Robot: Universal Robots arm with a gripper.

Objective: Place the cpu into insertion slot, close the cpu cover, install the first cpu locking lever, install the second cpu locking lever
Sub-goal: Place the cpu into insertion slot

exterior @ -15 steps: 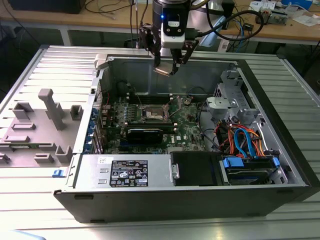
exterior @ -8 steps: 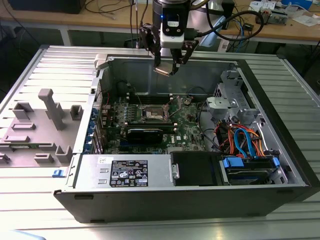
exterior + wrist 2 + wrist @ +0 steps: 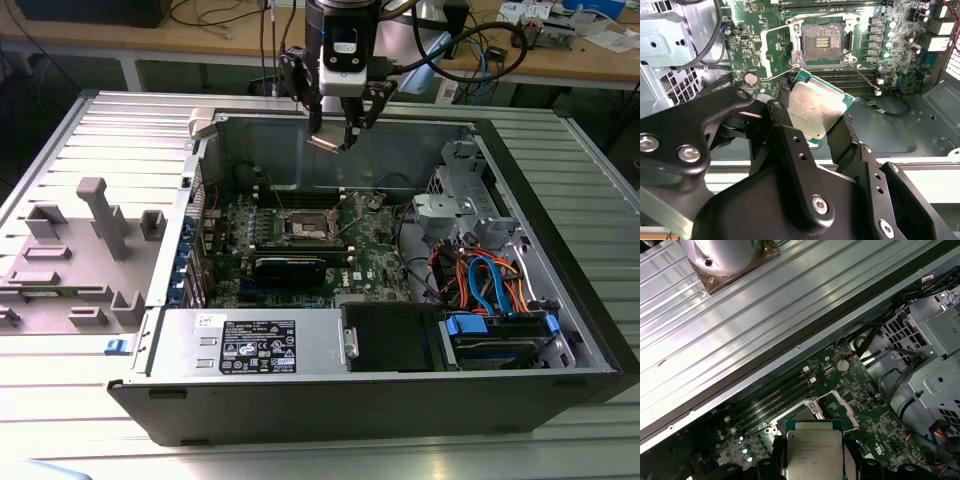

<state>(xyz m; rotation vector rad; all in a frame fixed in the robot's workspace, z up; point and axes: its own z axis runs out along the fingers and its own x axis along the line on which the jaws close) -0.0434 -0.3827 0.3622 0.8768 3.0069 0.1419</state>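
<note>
Second wrist view: tool (image 3: 813, 122) clamped on cpu (image 3: 816, 106) edges, well clear of uncovered insertion slot (image 3: 822, 42).

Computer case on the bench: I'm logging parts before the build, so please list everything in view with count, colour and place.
cpu: one, silvery top, held above the open case.
insertion slot: one, dark with silver rim, empty, on the motherboard.
motherboard: one, green, inside the case.
computer case: one, black, open, lying on the table.
power supply: one, silver, inside the case, nearest the exterior camera.
cables: one bundle, orange and blue, at the exterior view's right.
plastic fixture: one, grey, at the exterior view's left.
table: one, silvery, ribbed.
gripper: one, black, shut on the cpu.
</note>
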